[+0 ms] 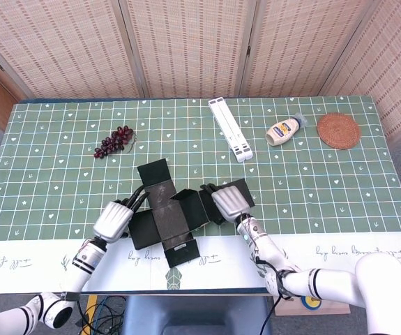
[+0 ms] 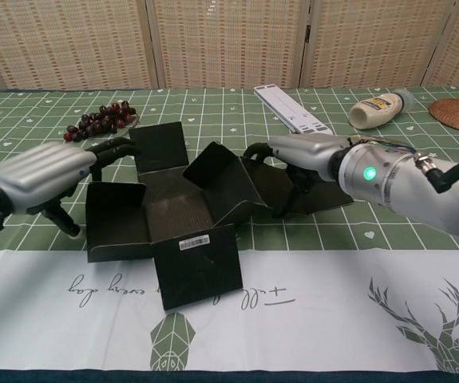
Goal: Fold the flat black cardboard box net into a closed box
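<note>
The black cardboard box net [image 1: 169,218] lies half folded near the table's front edge, also in the chest view as the box net [image 2: 173,215]. Its barcode flap [image 2: 197,267] points toward me and its far flap [image 2: 159,145] tilts up. My right hand [image 1: 228,202] grips the raised fold of the right flap [image 2: 221,179], fingers hooked over its ridge and thumb down at its near edge. My left hand [image 1: 115,219] is at the net's left side, fingers spread and reaching over the outer edge of the slightly raised left flap [image 2: 117,223]. It holds nothing.
A bunch of dark grapes [image 1: 115,142] lies at the back left. A white folded stand [image 1: 229,129], a mayonnaise bottle [image 1: 285,130] and a round woven coaster [image 1: 338,130] sit at the back right. Woven screens close off the far side.
</note>
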